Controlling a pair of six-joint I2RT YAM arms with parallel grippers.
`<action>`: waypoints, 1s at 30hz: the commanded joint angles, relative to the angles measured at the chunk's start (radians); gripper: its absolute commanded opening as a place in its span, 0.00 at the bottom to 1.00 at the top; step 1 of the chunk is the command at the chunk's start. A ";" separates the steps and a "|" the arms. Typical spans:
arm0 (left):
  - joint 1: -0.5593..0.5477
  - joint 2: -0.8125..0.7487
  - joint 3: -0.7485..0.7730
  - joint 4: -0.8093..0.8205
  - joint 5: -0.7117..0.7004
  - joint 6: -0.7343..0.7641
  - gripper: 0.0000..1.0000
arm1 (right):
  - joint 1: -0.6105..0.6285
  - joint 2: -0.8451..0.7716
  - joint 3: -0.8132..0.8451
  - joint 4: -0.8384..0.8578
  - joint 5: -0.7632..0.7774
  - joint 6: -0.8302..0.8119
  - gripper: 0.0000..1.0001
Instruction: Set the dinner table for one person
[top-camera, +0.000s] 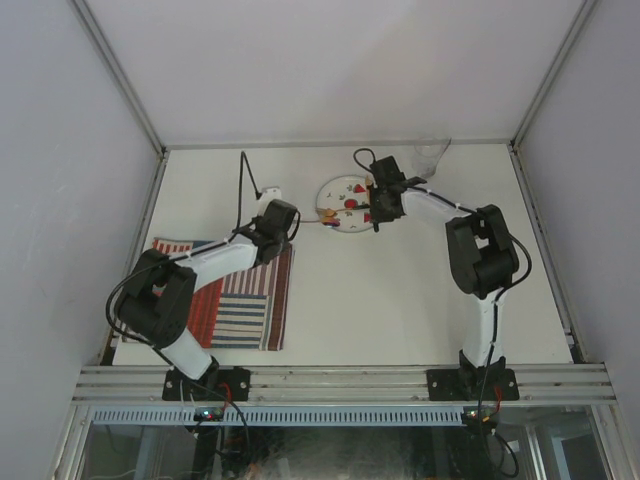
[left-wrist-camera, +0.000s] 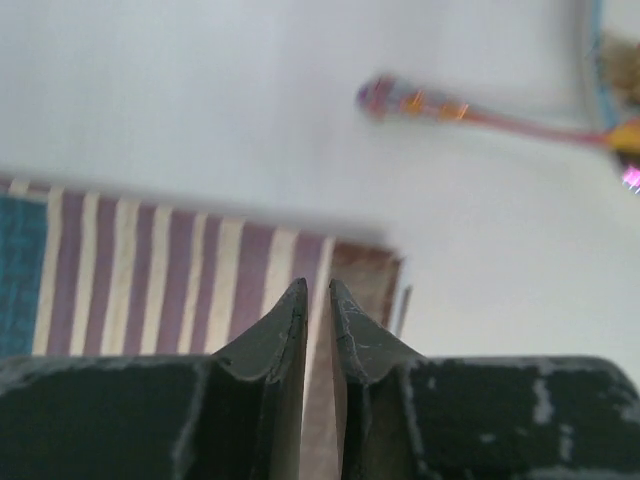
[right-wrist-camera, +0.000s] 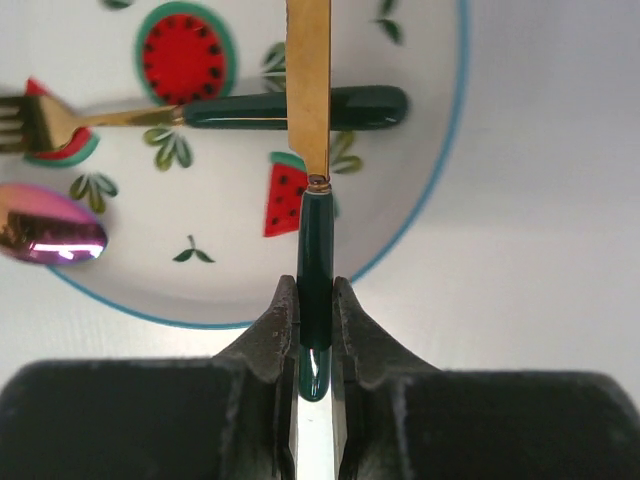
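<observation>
The dinner table (top-camera: 400, 300) is a plain off-white top. A white plate (top-camera: 343, 192) with watermelon prints and a blue rim lies at its far middle. My right gripper (top-camera: 376, 208) is over the plate's near rim (right-wrist-camera: 230, 275) and shut on the dark green handle of a gold-bladed knife (right-wrist-camera: 309, 90), whose blade points across the plate. A green-handled gold fork (right-wrist-camera: 370, 106) lies on the plate under the blade. An iridescent spoon (right-wrist-camera: 48, 236) rests at the plate's left edge, its handle (left-wrist-camera: 420, 103) out on the table. My left gripper (left-wrist-camera: 317, 290) is shut and empty above the far right corner of a striped placemat (left-wrist-camera: 150, 270).
The red-white-blue placemat (top-camera: 240, 300) lies at the near left of the table. A clear glass (top-camera: 430, 157) stands at the back right by the wall. Aluminium rails (top-camera: 340, 380) edge the table, and white walls enclose it.
</observation>
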 joint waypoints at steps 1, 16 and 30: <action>-0.004 0.086 0.189 0.061 0.056 0.062 0.19 | -0.055 -0.107 -0.041 0.047 0.012 -0.022 0.00; -0.025 0.243 0.264 0.125 0.203 0.032 0.23 | -0.154 -0.103 -0.136 0.059 0.037 -0.029 0.00; -0.037 0.358 0.334 0.166 0.253 0.035 0.41 | -0.212 -0.086 -0.144 0.043 -0.009 -0.023 0.39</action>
